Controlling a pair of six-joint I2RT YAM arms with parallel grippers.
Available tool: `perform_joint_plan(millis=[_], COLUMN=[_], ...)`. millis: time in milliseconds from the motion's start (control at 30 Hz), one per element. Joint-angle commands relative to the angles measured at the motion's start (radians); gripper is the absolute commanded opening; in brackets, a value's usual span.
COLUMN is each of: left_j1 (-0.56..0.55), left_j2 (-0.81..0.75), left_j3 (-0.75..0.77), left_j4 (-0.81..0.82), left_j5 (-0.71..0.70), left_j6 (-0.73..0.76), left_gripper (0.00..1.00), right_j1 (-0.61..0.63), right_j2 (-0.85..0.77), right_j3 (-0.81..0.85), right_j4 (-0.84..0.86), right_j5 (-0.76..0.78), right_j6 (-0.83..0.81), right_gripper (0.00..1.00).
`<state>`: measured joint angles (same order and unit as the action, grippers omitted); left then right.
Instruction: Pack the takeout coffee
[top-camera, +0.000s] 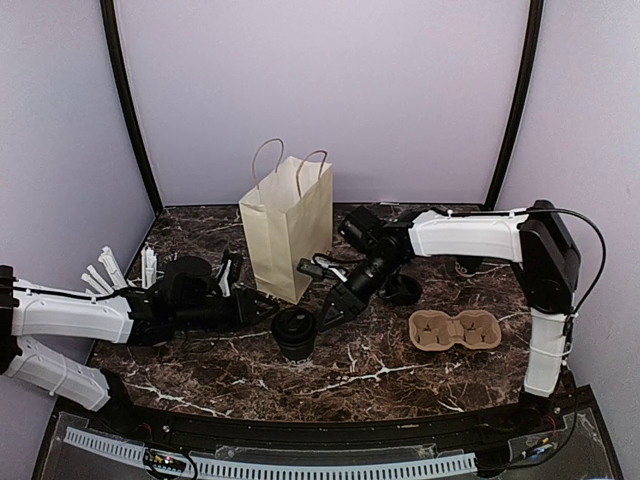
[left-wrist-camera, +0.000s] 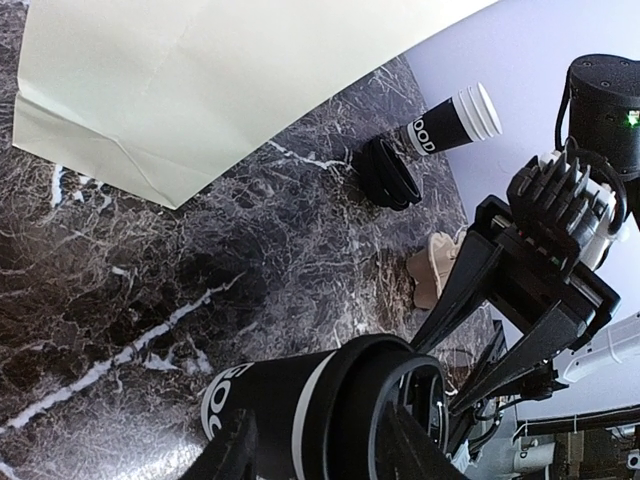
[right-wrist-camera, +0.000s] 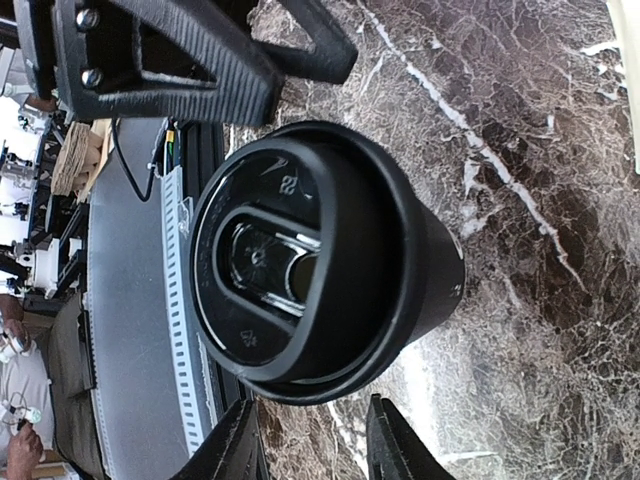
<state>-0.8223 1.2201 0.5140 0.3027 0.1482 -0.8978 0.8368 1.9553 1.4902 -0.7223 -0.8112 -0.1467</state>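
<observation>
A black paper cup (top-camera: 295, 335) with white lettering and a black lid stands upright at the table's middle front. My left gripper (top-camera: 268, 310) reaches it from the left, open. In the left wrist view its jaws (left-wrist-camera: 315, 450) lie in front of the cup (left-wrist-camera: 290, 410), one finger over the body and one over the lid. My right gripper (top-camera: 330, 312) comes from the right, open, its tips (right-wrist-camera: 315, 440) just short of the lidded cup (right-wrist-camera: 320, 250). A stack of cups stands upright by a loose black lid (left-wrist-camera: 390, 172). The tan two-hole tray (top-camera: 455, 330) sits to the right.
A cream handled paper bag (top-camera: 288, 225) stands upright just behind the cup, seen close in the left wrist view (left-wrist-camera: 200, 80). The loose lid (top-camera: 403, 291) lies under the right forearm. White paper-wrapped sticks (top-camera: 105, 272) stand at the far left. Walls close the table's sides and back.
</observation>
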Motion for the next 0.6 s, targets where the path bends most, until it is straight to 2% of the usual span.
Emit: perform_joint_plan(millis=[0,300,433,567], left_j1=[0.006,0.006,0.006,0.005], left_j2=[0.030,0.127,0.169,0.182], left_j3=[0.015,0.016,-0.006,-0.080], left_j4=[0.076,0.068,-0.003,-0.014], left_j5=[0.055,0.067,0.084,0.078], left_j6=[-0.005,-0.034,-0.089,-0.149], left_gripper=[0.44,0.38,0.29,0.25], right_j1=[-0.013,-0.016,-0.016,-0.011], right_j2=[0.028,0.097,0.129,0.171], right_j3=[0.041,0.047,0.011,-0.044], right_j4=[0.023,0.032,0.035,0.044], right_j5=[-0.009,0.063,0.215,0.385], right_j6=[0.031,0.071,0.106,0.140], right_gripper=[0.38,0.36,0.35,0.31])
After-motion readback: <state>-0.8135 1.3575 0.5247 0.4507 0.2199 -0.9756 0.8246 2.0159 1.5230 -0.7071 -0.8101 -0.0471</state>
